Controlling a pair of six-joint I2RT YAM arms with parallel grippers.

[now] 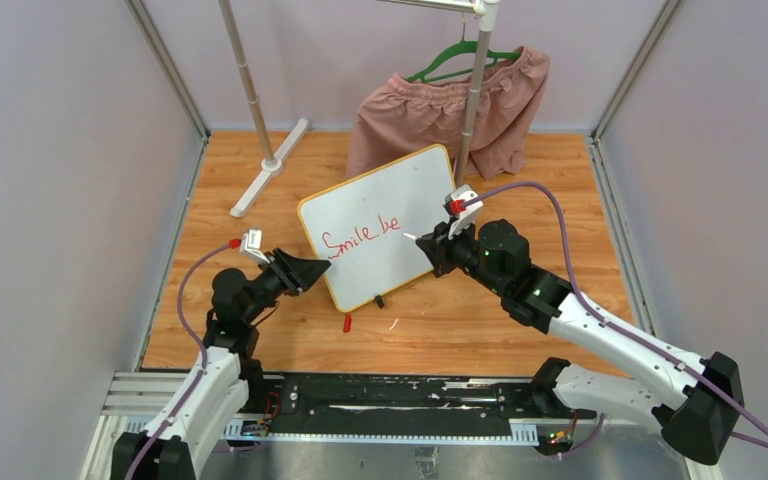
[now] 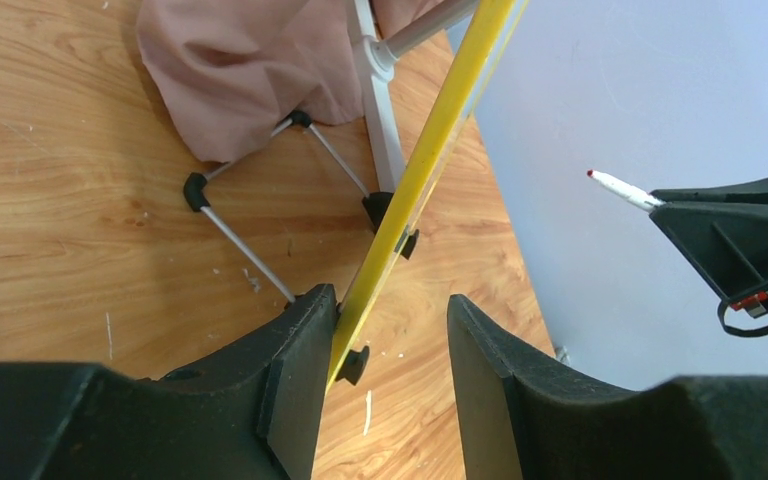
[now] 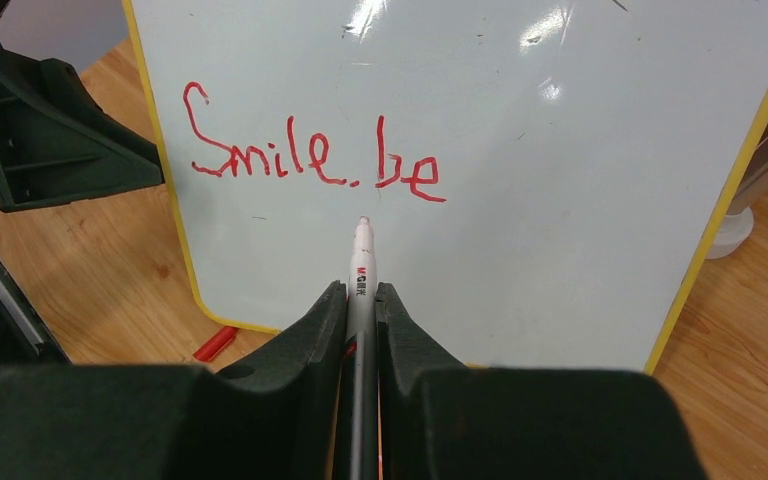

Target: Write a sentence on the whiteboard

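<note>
Right gripper (image 3: 360, 292) clamps your marker (image 3: 362, 255) just below the sentence (image 3: 305, 160). Left gripper (image 2: 388, 300) straddles the whiteboard's (image 3: 560, 200) edge loosely, so pen pressure could tip it.

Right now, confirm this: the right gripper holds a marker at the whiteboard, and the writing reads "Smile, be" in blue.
The colour is wrong: the writing is red, not blue, as the right wrist view shows. The rest stands: the right gripper holds a marker at the whiteboard, which reads "Smile, be".
</note>
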